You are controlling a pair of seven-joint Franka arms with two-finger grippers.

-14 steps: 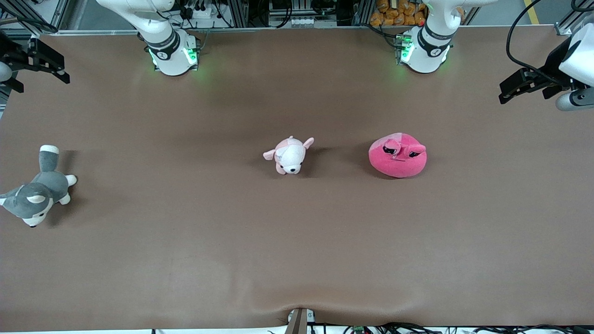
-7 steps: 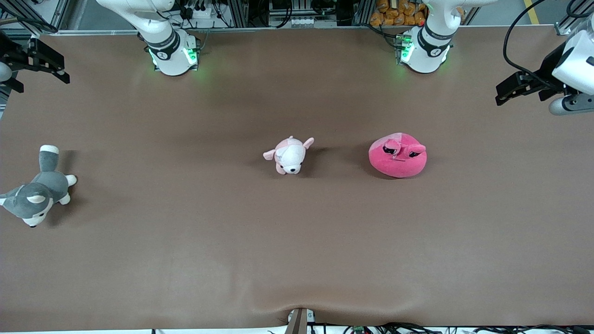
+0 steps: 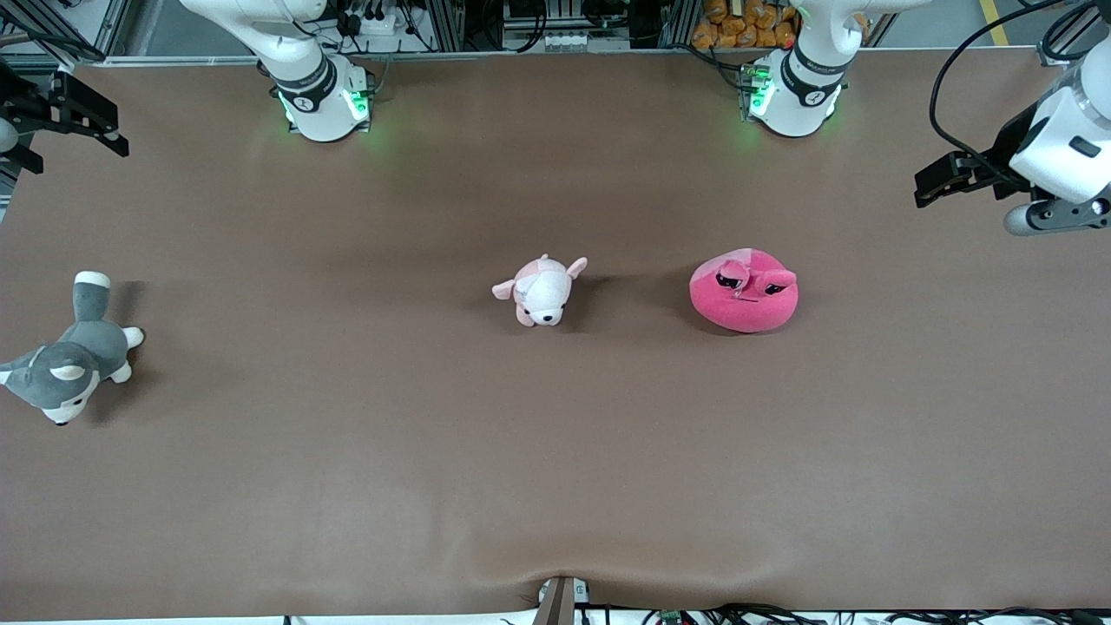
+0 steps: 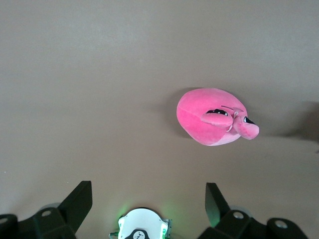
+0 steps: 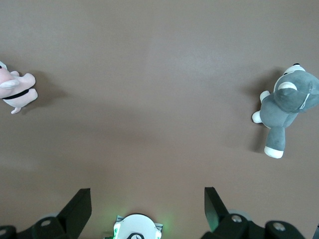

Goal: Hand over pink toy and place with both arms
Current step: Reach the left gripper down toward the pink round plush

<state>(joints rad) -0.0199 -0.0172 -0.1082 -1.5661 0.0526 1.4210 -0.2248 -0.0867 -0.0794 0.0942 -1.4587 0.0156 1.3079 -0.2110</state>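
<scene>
The pink toy [image 3: 744, 290] sits free on the brown worktop [image 3: 555, 451], toward the left arm's end, bare cloth all round it. At its 9 o'clock in the front view lies a pale plush [image 3: 541, 290], well apart; a grey dog [image 3: 68, 356] lies at the right arm's end, its head touching the picture's edge. The left gripper [image 4: 148, 203] hangs spread wide over that end's rim, empty. The right gripper [image 5: 147, 203], also wide and empty, waits over its own end, partly cut off.

Pink toy [image 3: 744, 291] lies on the table [image 3: 555, 451] beside a pale plush [image 3: 542, 290]. Grey dog [image 3: 68, 351] lies at the right arm's end. Left gripper [image 3: 942, 178] and right gripper [image 3: 61, 121] hover over opposite table ends.
</scene>
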